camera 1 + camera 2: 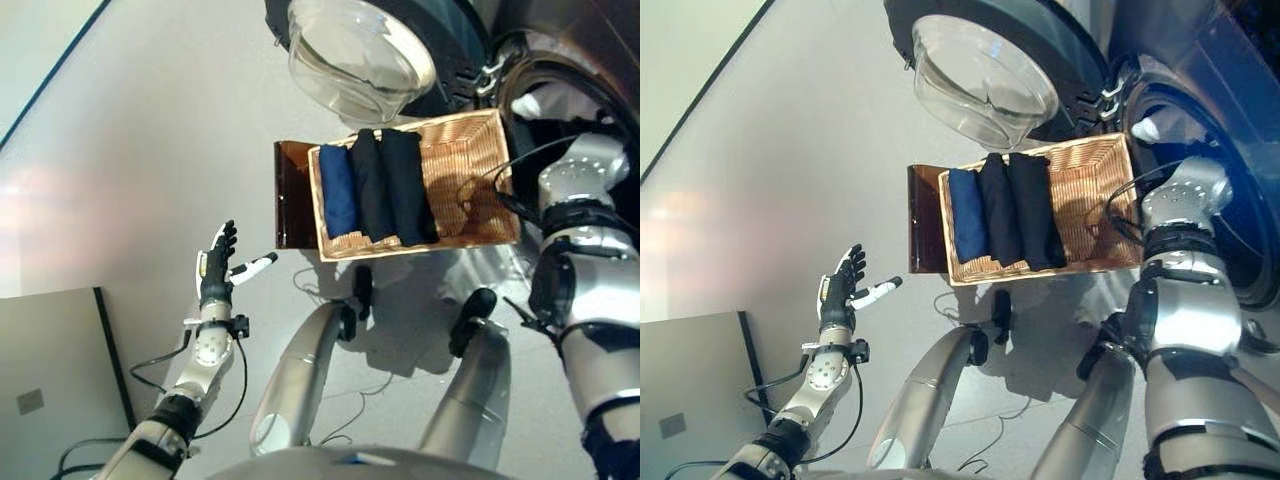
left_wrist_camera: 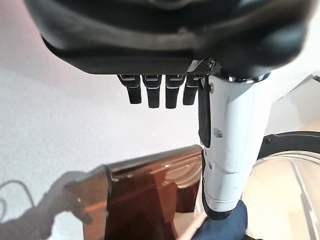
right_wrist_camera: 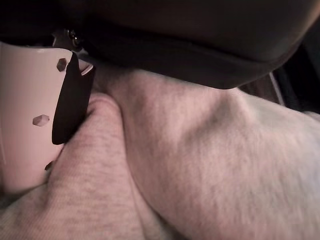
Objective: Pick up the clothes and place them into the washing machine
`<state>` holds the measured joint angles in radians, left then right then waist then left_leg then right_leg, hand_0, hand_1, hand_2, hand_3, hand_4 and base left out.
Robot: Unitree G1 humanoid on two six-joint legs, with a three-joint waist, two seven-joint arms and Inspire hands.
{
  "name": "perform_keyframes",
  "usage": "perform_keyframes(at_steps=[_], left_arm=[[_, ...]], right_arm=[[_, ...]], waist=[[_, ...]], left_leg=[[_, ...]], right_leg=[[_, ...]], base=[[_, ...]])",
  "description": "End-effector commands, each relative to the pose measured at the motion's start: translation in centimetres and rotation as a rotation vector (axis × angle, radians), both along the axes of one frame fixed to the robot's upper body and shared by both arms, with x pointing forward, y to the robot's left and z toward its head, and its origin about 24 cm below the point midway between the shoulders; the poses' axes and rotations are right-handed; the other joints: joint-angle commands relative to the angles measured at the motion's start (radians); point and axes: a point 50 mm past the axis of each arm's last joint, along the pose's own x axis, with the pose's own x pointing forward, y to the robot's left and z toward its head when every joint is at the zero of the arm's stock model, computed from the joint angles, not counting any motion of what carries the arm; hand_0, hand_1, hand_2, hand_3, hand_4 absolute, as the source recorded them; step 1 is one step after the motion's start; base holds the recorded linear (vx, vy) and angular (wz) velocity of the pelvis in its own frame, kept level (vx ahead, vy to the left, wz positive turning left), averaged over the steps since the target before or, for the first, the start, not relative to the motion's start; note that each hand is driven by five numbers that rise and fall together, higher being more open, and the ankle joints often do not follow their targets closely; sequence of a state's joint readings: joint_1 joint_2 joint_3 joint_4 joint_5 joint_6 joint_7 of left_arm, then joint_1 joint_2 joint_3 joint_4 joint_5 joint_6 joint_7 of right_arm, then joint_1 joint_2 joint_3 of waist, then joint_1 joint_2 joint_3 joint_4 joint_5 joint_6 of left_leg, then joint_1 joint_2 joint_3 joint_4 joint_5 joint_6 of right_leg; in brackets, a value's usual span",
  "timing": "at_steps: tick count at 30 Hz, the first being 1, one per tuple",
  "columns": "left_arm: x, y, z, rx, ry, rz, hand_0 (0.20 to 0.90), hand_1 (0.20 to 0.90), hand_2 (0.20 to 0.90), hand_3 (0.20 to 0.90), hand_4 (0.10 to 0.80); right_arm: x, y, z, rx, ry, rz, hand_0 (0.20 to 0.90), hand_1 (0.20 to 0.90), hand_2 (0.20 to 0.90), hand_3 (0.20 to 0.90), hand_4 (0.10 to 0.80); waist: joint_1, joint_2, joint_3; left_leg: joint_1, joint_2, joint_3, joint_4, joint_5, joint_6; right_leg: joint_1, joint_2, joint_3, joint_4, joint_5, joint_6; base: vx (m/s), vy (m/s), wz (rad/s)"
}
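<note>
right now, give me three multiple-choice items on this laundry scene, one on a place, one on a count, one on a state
1. Where do the folded clothes lie?
A. on the floor
B. in the wicker basket
C. on the washer door

2. How many folded clothes show in the basket?
A. one
B. three
C. five

3. How is the left hand?
A. open, holding nothing
C. pinching a sock
B. curled round the basket rim

Answers:
1 B, they sit side by side inside the woven walls.
2 B, one blue and two dark pieces lie in a row.
3 A, its fingers are straight over the bare floor, apart from the basket.

The right hand lies against pale grey cloth at the washer drum; its grip cannot be judged.
</note>
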<state>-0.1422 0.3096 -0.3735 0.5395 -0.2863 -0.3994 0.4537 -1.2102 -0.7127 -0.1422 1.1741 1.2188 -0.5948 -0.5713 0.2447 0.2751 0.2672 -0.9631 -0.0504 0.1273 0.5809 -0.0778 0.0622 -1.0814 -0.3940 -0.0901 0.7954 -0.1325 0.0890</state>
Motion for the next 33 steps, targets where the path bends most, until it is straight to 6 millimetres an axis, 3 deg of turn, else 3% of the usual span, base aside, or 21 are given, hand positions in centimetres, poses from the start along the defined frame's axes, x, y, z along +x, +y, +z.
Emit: perform_keyframes(at_steps=[1,7,16,23,27,33], left_arm=[[0.0,3.1,2.4,0.062,-0.133,0.062,0.900,0.900,0.900,0.900,0.800],[-0.3,3.0,1.9,0.036,-0.115,0.071,0.900,0.900,0.900,0.900,0.800],[-0.2,2.5,0.9,-0.001,-0.058,0.047,0.900,0.900,0.900,0.900,0.800],[-0.2,2.6,0.2,0.002,-0.020,0.046,0.900,0.900,0.900,0.900,0.800],[0.0,2.2,-0.7,-0.004,0.028,0.053,0.900,0.900,0.900,0.900,0.800],[0.2,1.3,-1.9,0.006,0.096,0.025,0.900,0.900,0.900,0.900,0.800]], right_arm=[[-5.1,-1.1,12.6,-0.483,-0.185,-0.156,0.900,0.900,0.900,0.900,0.800],[-4.4,-0.9,11.9,-0.467,-0.188,-0.121,0.900,0.900,0.900,0.900,0.800],[-0.6,0.8,6.2,-0.282,-0.187,0.046,0.900,0.900,0.900,0.900,0.800],[1.1,1.9,2.8,-0.193,-0.137,0.114,0.900,0.900,0.900,0.900,0.800],[3.1,4.2,-2.6,-0.075,-0.028,0.214,0.900,0.900,0.900,0.900,0.800],[3.6,8.7,-13.9,0.045,0.263,0.378,0.900,0.900,0.900,0.900,0.800]], waist=[[0.002,0.046,-0.061],[0.004,0.057,-0.072],[0.006,0.079,-0.072],[0.013,0.082,-0.072],[0.004,0.067,-0.067],[-0.021,0.028,-0.060]], left_leg=[[-0.002,0.052,-0.044,0.041,-0.105,-0.128],[0.004,0.048,-0.032,0.015,-0.095,-0.125],[0.041,0.035,-0.022,-0.037,-0.074,-0.122],[0.060,0.030,-0.027,-0.047,-0.064,-0.120],[0.096,0.038,-0.027,-0.088,-0.053,-0.121],[0.198,0.037,-0.035,-0.169,-0.022,-0.118]], right_leg=[[0.049,0.036,0.076,-0.056,-0.036,0.009],[0.041,0.035,0.088,-0.064,-0.031,0.010],[0.071,0.028,0.095,-0.104,-0.015,0.017],[0.101,0.028,0.087,-0.118,-0.011,0.016],[0.145,0.036,0.070,-0.164,0.005,0.017],[0.270,0.053,0.041,-0.263,0.038,0.018]], base=[[0.010,0.000,0.13],[0.010,0.012,-0.01],[0.002,0.020,-0.03],[0.000,0.001,-0.02],[0.025,0.002,-0.02],[0.030,-0.020,-0.05]])
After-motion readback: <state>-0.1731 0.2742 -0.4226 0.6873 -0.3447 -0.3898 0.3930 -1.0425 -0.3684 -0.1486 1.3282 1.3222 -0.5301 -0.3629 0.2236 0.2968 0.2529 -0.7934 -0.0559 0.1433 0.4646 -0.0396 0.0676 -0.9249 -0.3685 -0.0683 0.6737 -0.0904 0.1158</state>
